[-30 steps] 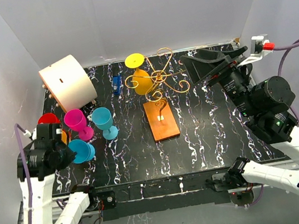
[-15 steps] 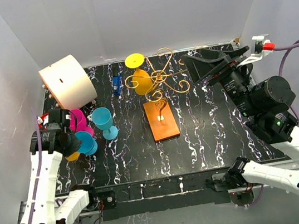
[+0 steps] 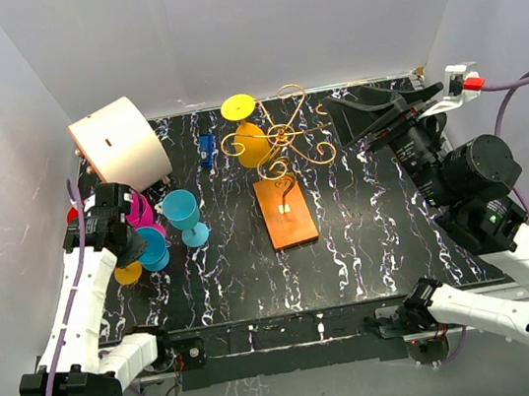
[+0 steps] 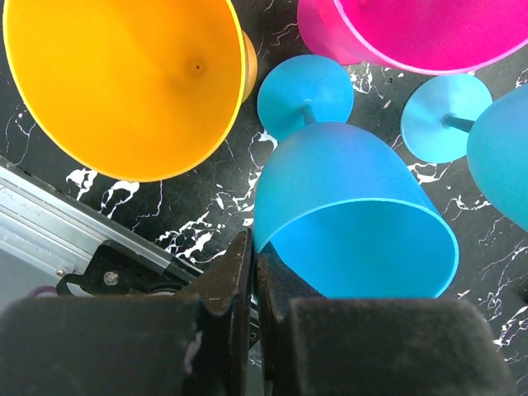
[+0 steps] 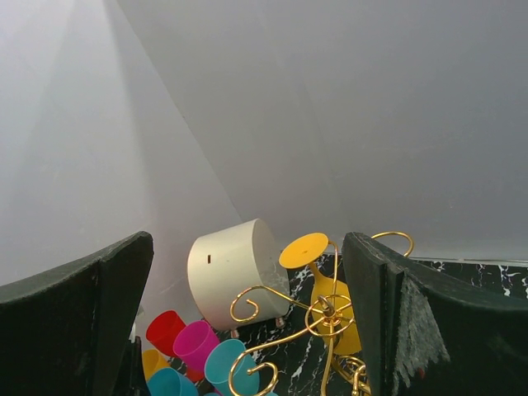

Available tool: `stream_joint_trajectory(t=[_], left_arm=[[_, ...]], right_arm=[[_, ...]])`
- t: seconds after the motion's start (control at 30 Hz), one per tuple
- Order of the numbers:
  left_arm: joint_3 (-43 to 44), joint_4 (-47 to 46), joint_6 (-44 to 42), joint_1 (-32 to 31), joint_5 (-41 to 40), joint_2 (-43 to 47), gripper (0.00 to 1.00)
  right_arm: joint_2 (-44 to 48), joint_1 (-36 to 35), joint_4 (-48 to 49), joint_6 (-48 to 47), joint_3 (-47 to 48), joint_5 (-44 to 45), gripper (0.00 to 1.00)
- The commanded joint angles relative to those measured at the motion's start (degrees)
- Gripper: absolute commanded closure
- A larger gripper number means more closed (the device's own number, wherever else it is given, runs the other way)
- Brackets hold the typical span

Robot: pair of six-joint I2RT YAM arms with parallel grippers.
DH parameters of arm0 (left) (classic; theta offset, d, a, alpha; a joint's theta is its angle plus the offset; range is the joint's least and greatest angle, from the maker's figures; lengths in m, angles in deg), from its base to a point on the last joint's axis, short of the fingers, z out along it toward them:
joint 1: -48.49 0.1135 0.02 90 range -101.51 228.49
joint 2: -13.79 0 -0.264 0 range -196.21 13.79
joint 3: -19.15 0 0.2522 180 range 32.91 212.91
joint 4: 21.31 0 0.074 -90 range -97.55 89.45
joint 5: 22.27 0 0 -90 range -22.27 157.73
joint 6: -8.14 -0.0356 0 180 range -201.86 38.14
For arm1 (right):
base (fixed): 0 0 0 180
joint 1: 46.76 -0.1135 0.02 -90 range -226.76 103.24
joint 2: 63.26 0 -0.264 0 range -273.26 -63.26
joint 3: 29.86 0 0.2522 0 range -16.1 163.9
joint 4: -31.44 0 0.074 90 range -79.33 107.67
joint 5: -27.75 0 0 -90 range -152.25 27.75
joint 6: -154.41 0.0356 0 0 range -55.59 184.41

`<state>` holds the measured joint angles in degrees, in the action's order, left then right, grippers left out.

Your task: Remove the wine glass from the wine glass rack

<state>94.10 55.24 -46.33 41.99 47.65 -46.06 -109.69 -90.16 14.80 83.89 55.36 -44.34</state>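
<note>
Yellow plastic wine glass (image 3: 252,145) hangs inverted on the gold wire, wood-based rack (image 3: 282,136); my wide-spread right pincer (image 3: 337,117) should come level around its bowl, missing the scrolls.

The black marbled table (image 3: 380,240) carries the wine glass rack (image 3: 285,212) toward its far edge, a cream drum (image 3: 119,145) in the far left corner, and coloured glasses (image 3: 184,212) near the left edge.
</note>
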Motion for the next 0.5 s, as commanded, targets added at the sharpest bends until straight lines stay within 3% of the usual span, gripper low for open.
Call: stream_joint_trajectory(t=[0.0,0.17,0.47], left_arm=[[-0.61,-0.33,-0.27,0.26,-1.46,0.21,0.99],[-0.98,-0.54,-0.14,0.44,-1.02,0.27,0.97],[-0.1,0.58,0.11,0.47,-0.55,1.21,0.85]], right_arm=[[0.65,0.09,1.86,-1.32,0.21,0.67,0.02],[0.42,0.11,2.13,-1.07,-0.09,0.34,0.02],[-0.72,0.07,2.17,-0.35,0.7,-1.03,0.02]])
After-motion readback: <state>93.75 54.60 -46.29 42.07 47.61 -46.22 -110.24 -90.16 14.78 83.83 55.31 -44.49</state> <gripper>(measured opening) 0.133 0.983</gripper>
